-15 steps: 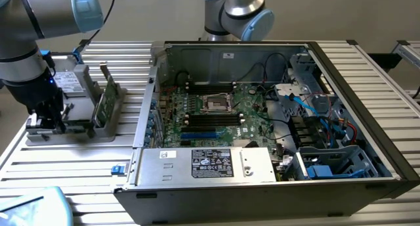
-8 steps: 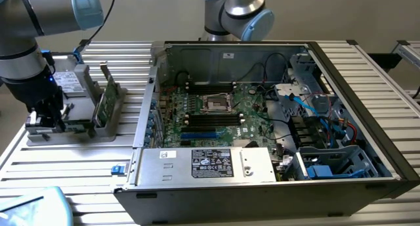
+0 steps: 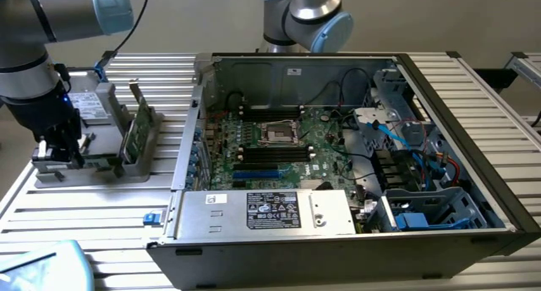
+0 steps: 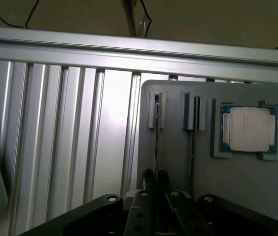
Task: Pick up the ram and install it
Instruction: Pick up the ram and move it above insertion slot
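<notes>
Ribbed aluminium table, plain wall behind, nothing fancy. The ram is standing on edge in a slot of the grey holder, which sits at the exterior view's left end of the table, well apart from the PC. From the wrist view you just get the stick's thin top edge. The gripper is right down on it, one of its fingers on each side of that edge. As far as I can make out they're pinched together on it, and the ram isn't lifted out of its slot yet.

Just beside it a second stick stands in its own slot. Past that, the processor lies flat in a square pocket. In the exterior view a green card stands upright on the holder's side nearer the case.

To the exterior view's right is the open PC case, with the motherboard facing up and black slots on either side of the CPU socket. The power supply is on the near side. A second arm stands behind the case.
</notes>
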### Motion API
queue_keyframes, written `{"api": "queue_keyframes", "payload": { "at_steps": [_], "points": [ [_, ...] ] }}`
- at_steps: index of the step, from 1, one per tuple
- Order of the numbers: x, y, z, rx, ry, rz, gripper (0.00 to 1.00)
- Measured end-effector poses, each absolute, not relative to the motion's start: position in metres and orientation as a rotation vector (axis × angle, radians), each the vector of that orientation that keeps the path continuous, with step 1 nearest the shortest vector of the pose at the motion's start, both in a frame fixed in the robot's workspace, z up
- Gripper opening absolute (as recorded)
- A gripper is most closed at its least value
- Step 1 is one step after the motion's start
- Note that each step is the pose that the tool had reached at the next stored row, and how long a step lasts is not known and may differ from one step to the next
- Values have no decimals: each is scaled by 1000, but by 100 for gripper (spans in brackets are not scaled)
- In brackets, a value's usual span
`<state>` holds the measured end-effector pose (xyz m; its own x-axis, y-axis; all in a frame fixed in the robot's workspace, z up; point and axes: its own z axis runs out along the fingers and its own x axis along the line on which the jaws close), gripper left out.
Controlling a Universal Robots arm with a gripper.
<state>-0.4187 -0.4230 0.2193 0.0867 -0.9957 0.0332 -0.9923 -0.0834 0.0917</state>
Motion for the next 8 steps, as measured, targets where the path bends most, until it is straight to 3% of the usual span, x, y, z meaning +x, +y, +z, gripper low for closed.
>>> {"api": "queue_keyframes", "payload": {
  "at_steps": [8],
  "points": [
    [-418, -422, 228, 2245, -2062, -54, 14]
  ]
}}
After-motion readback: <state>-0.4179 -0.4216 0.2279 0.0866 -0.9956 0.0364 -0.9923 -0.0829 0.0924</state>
